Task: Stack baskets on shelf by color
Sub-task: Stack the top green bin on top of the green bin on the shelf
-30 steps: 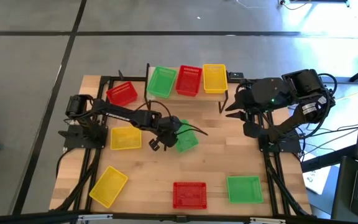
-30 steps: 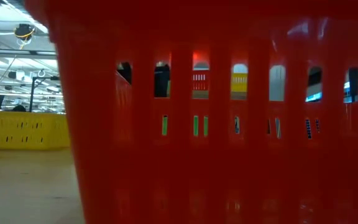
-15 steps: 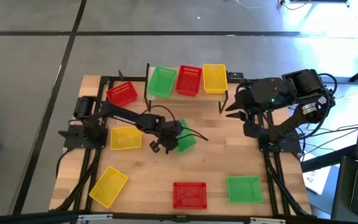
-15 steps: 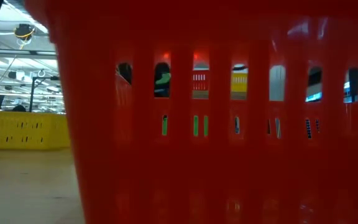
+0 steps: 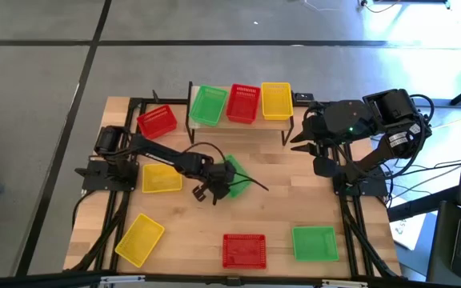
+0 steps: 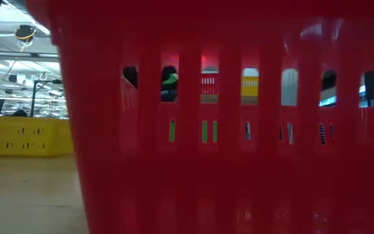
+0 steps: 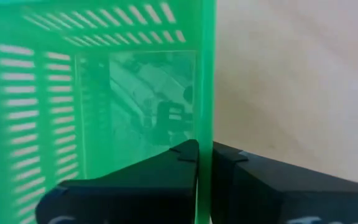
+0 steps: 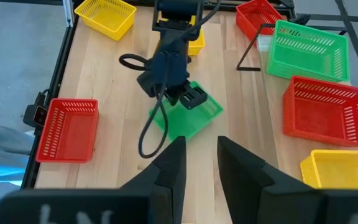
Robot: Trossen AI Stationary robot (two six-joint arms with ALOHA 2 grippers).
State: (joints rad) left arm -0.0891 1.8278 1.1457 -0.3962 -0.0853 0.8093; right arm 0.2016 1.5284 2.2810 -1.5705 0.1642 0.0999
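The shelf point(image 5: 298, 118) at the table's far edge carries a green basket point(image 5: 208, 104), a red basket point(image 5: 243, 102) and a yellow basket point(image 5: 276, 99) side by side. In the middle of the table lies another green basket point(image 5: 237, 178), with my left gripper point(image 7: 204, 155) shut on one of its walls. My right gripper point(image 8: 197, 163) hangs open and high over the table's right side, holding nothing. More baskets rest on the tabletop: red point(image 5: 157, 121), yellow point(image 5: 162, 178), yellow point(image 5: 140, 238), red point(image 5: 244, 250) and green point(image 5: 314, 242). My left gripper pinches the upper rim of the green basket's side wall point(image 7: 204, 127) that faces the table's left. One finger point(image 7: 166, 171) is inside the basket and the other point(image 7: 253, 171) is outside. The fingers slant down from the table's left. The basket sits on the table.
The red basket point(image 6: 239, 130) at the table's near edge fills most of the low view, with a yellow basket point(image 6: 24, 136) beside it. Black metal frames point(image 5: 126, 160) run along the table's left and right sides. Bare wood lies between the shelf and the near baskets.
My left gripper has moved down and slightly toward the table's near edge onto the middle green basket. It has shut on the basket's wall. My right arm has kept still.
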